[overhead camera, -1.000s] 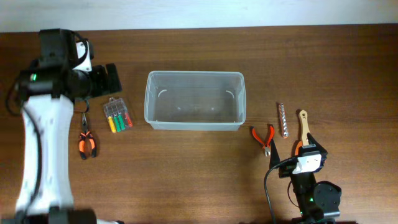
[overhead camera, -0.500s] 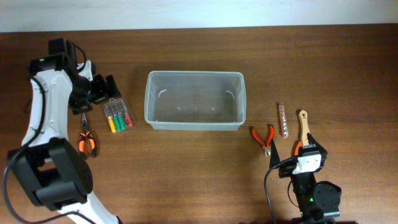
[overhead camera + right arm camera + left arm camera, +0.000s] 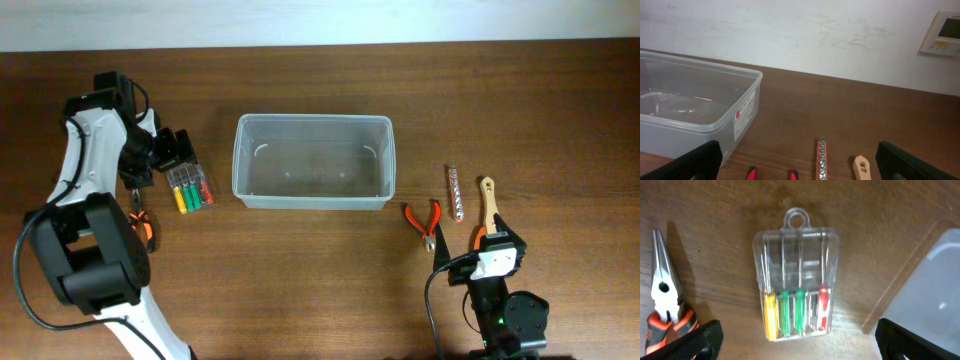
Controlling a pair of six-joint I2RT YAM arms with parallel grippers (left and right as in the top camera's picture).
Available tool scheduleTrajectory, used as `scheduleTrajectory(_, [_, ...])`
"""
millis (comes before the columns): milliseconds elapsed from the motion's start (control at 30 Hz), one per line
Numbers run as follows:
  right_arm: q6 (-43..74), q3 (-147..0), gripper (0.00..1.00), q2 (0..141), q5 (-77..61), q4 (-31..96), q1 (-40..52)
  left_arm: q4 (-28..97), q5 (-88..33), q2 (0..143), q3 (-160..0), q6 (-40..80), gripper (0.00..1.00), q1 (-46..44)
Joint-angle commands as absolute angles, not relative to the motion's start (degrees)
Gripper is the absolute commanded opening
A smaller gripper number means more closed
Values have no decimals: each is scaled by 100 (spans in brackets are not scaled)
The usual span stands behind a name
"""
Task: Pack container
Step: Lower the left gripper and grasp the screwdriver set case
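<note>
The container (image 3: 313, 125) is a large clear plastic tub, empty, at the table's middle; it also shows in the right wrist view (image 3: 700, 117) and its corner in the left wrist view (image 3: 935, 295). My left gripper (image 3: 176, 150) is open and hovers over the small clear case of yellow, green and red screwdrivers (image 3: 189, 186), which fills the left wrist view (image 3: 796, 287) between the wide-apart fingers (image 3: 796, 342). My right gripper (image 3: 488, 240) is open and empty at the front right, its fingers wide apart in the right wrist view (image 3: 799, 162).
Orange-handled pliers (image 3: 141, 226) lie left of the case, also in the left wrist view (image 3: 665, 305). Right of the tub lie red-handled pliers (image 3: 424, 218), a socket rail (image 3: 456, 192) and a wooden-handled tool (image 3: 488, 200).
My left arm has swung toward the table and its gripper has moved down over the screwdriver case. The right arm has not moved.
</note>
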State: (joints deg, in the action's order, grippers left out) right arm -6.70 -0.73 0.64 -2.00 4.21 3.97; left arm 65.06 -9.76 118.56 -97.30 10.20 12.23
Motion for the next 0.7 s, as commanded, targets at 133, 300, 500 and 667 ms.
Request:
scheduleTrajectory(133, [-707,-32,99,36,-152,425,408,6337,-797,12490,-9727,1459,99,867])
scheduleTrajectory(300, [-707,-32,98,36,-152,425,408,6228,-591,12770,-9727,1780,99,593])
scheduleTrajectory(500, [-707,-32,99,36,-152,425,408,6176,-445,12943,-9727,2213,99,410])
scheduleTrajectory(667, [-707,-32,99,36,-152,425,408,6195,-445,12997,-9727,2362,99,412])
